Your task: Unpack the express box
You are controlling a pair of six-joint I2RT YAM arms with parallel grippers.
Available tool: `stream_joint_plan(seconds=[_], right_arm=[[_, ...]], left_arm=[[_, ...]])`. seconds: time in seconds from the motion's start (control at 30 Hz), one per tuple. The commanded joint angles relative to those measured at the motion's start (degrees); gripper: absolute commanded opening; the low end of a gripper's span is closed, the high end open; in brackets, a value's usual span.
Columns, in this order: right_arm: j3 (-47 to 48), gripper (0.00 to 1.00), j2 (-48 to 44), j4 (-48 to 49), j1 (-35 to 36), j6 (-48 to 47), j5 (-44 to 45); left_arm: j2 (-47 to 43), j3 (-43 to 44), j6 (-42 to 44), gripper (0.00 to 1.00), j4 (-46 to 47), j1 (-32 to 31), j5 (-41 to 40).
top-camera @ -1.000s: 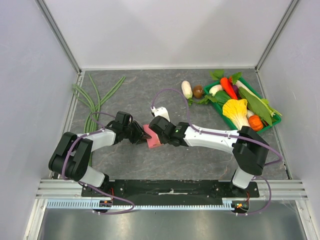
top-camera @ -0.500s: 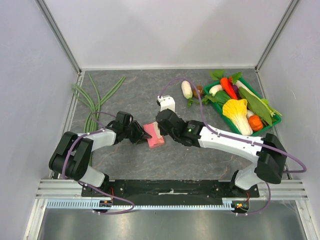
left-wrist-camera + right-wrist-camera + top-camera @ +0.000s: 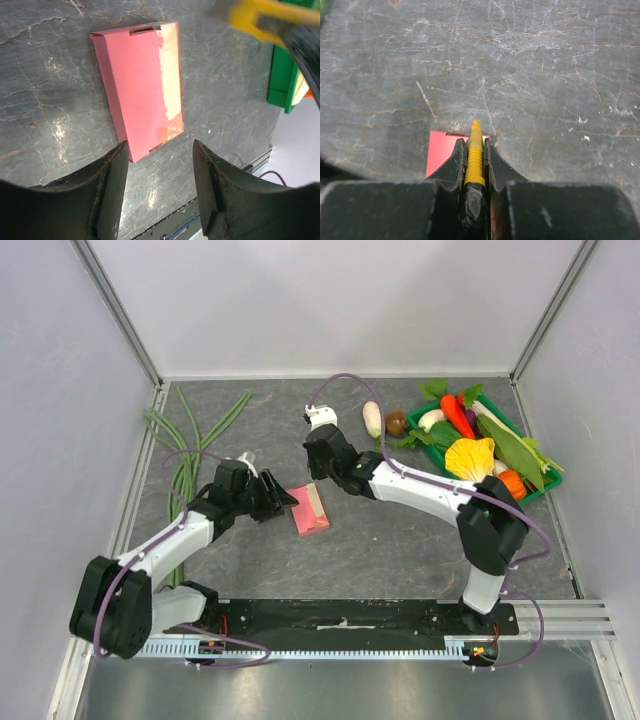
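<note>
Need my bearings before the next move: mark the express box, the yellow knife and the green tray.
express box (image 3: 142,85), left wrist view, middle of its pink top face.
yellow knife (image 3: 474,160), right wrist view, ribbed yellow body.
green tray (image 3: 281,70), left wrist view, outer wall.

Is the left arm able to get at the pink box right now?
Probably yes. The left gripper stands open just short of the box, which lies flat with nothing between them; the right gripper, shut on the knife, sits at the box's far end.
</note>
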Motion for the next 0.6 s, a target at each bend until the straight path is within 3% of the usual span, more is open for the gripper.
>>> stream_joint_plan(seconds=[0.0, 0.2, 0.4, 0.57], right_arm=[[5.2, 0.00, 6.1, 4.8, -2.6, -2.6, -6.6], [7.1, 0.00, 10.2, 4.5, -4.4, -3.2, -8.6], [6.4, 0.00, 11.7, 4.4, -4.8, -5.0, -12.3], [5.6, 0.00, 11.3, 3.1, -5.0, -6.2, -12.7]], left_arm=[[-3.9, -2.1, 4.4, 0.52, -5.7, -0.8, 0.1], [-5.4, -5.9, 5.2, 0.33, -4.1, -7.8, 1.7], [-1.8, -6.5, 6.1, 0.23, -3.0, -12.0, 0.4], [2.6, -8.5, 3.8, 0.22, 2.9, -14.6, 0.1]])
